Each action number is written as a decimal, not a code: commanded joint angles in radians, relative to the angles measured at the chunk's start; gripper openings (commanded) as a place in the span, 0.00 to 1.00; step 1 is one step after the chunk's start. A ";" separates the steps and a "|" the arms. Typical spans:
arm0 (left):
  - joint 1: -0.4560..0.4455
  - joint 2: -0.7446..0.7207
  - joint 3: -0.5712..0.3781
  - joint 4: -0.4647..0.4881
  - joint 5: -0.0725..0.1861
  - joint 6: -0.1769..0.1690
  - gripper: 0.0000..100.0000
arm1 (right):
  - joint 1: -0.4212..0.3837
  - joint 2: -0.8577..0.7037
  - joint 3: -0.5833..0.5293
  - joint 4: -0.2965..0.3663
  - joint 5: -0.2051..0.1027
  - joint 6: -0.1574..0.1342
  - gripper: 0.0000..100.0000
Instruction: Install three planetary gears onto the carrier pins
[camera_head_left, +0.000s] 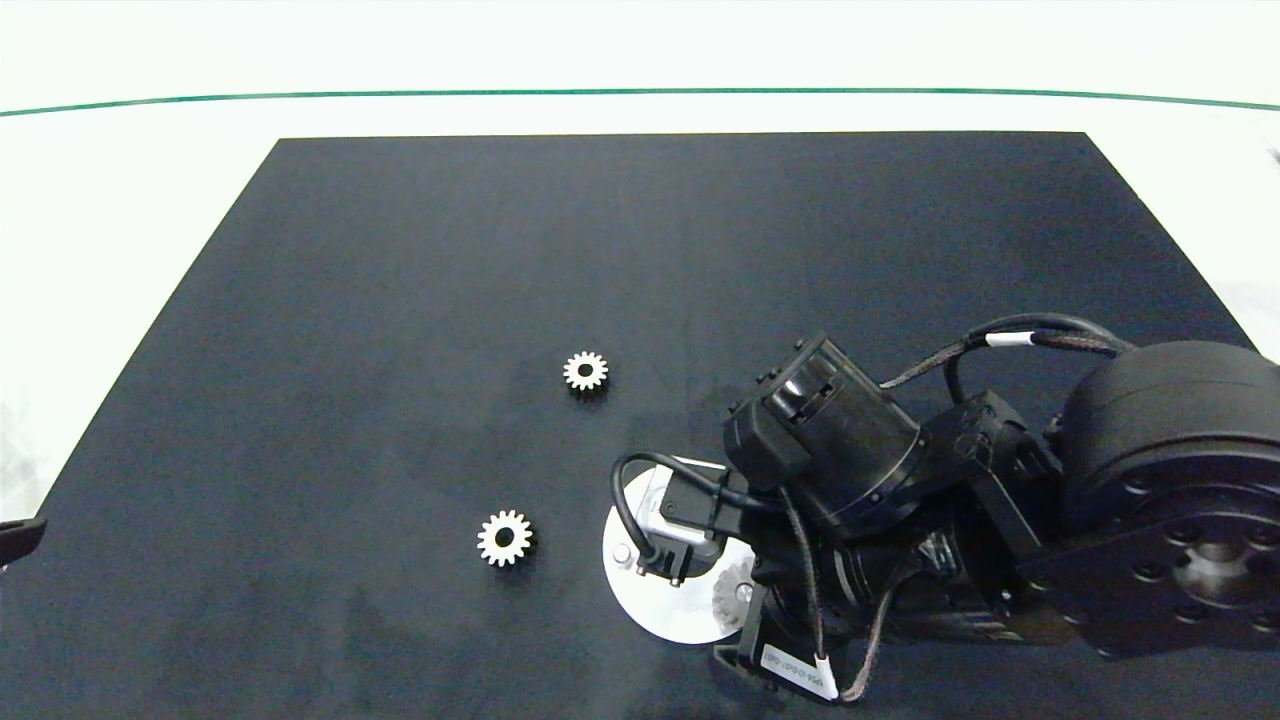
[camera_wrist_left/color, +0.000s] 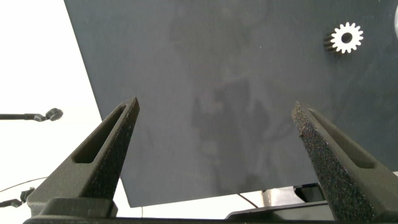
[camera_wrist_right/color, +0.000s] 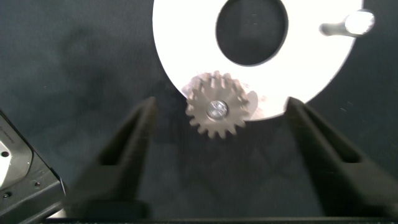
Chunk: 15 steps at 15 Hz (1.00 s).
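The white disc (camera_wrist_right/color: 180, 37) lies on the black mat, near its front edge. One planetary gear (camera_wrist_right/color: 217, 112) sits on a carrier pin at the disc's rim, the pin's tip showing in its hole. My right gripper (camera_wrist_right/color: 221, 106) is open, its fingers standing on either side of that gear without touching it. A second carrier pin (camera_wrist_right/color: 348, 25) stands bare. In the head view the right arm (camera_head_left: 830, 450) covers much of the disc (camera_head_left: 670, 615). Two loose planetary gears (camera_head_left: 585, 371) (camera_head_left: 505, 537) lie flat on the mat. My left gripper (camera_wrist_left/color: 214, 111) is open and empty at the mat's left edge.
The black mat (camera_head_left: 400, 250) covers most of the white table (camera_head_left: 120, 180). One loose gear (camera_wrist_left/color: 346, 38) shows in the left wrist view, far from the left fingers. A green line (camera_head_left: 640, 92) runs across the table's far side.
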 joint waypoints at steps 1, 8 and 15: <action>-0.002 0.012 0.003 0.003 0.001 0.006 1.00 | -0.055 -0.220 0.120 0.004 0.009 0.003 1.00; -0.147 0.134 0.002 -0.058 -0.013 -0.103 1.00 | -0.226 -0.742 0.340 -0.086 0.012 0.058 1.00; -0.431 0.345 0.025 -0.149 0.008 -0.140 1.00 | -0.223 -0.917 0.398 -0.188 0.020 0.055 1.00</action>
